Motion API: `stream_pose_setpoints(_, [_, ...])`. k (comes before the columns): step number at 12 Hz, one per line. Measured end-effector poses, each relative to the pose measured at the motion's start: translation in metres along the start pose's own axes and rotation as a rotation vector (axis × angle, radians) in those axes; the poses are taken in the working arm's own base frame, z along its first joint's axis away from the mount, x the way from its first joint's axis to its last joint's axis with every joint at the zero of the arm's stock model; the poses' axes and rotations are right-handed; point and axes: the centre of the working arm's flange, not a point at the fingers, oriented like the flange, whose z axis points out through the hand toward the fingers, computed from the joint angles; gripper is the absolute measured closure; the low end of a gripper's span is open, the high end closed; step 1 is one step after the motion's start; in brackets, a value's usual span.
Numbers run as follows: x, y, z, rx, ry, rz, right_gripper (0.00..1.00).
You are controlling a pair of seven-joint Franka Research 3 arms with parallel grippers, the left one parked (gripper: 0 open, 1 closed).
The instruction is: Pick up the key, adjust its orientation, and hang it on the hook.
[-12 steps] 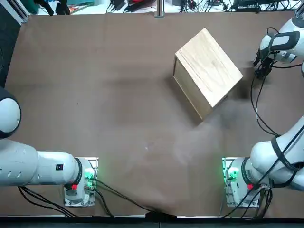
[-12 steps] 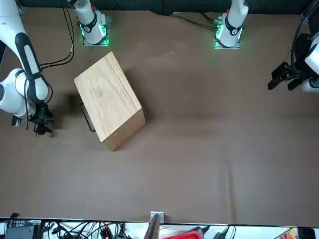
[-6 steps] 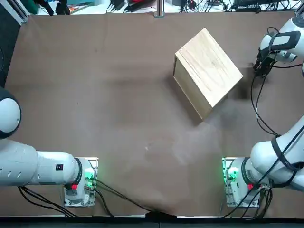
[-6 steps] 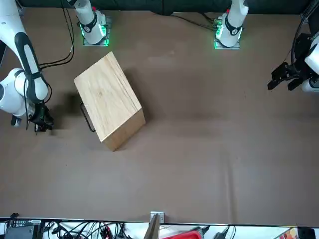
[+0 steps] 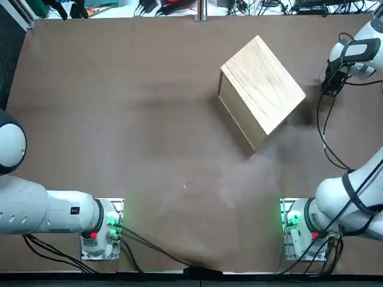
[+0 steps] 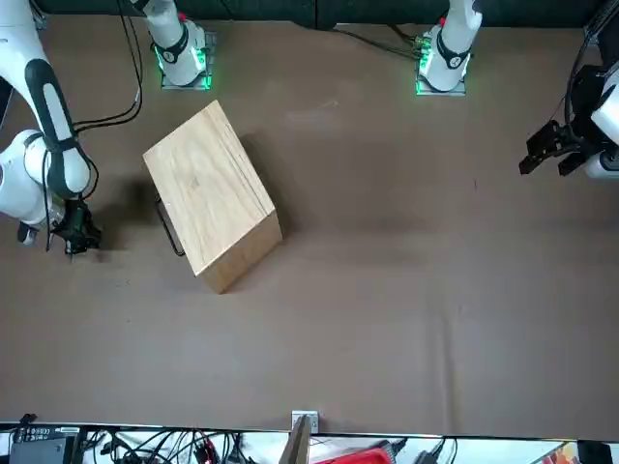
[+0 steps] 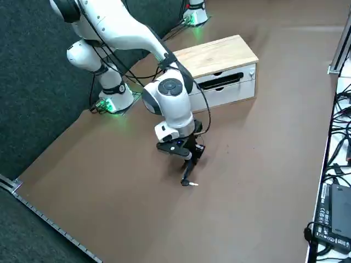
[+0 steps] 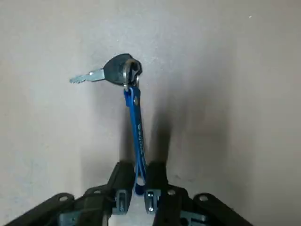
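With the right gripper (image 8: 136,192) closing on the blue strap (image 8: 136,136), the key (image 8: 109,74) lying beside the wooden block (image 7: 219,60) wants a slow, swing-free lift.

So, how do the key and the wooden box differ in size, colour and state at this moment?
The key is tiny with a black head and silver blade; the wooden box is large, pale and blocky. The key lies with its blue strap between the right pincer's closing fingers, out beyond the box's right end, while the box rests untouched on the table. Both sit over the same brown surface.
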Motion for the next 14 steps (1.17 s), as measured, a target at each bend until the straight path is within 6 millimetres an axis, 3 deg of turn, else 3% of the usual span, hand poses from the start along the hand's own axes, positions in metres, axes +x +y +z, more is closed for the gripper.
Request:
stream_pose_setpoints(1, [0.001,0.001,-0.001,-0.003,-0.001,0.003,0.81])
stream_pose_setpoints(4, [-0.001,0.000,-0.010,-0.010,-0.006,-0.001,0.96])
stream_pose_setpoints(7, [-0.008,-0.004,-0.027,-0.009,-0.010,-0.030,0.96])
stream_pose_setpoints(14, [-0.043,-0.038,-0.124,-0.029,-0.029,-0.324,0.96])
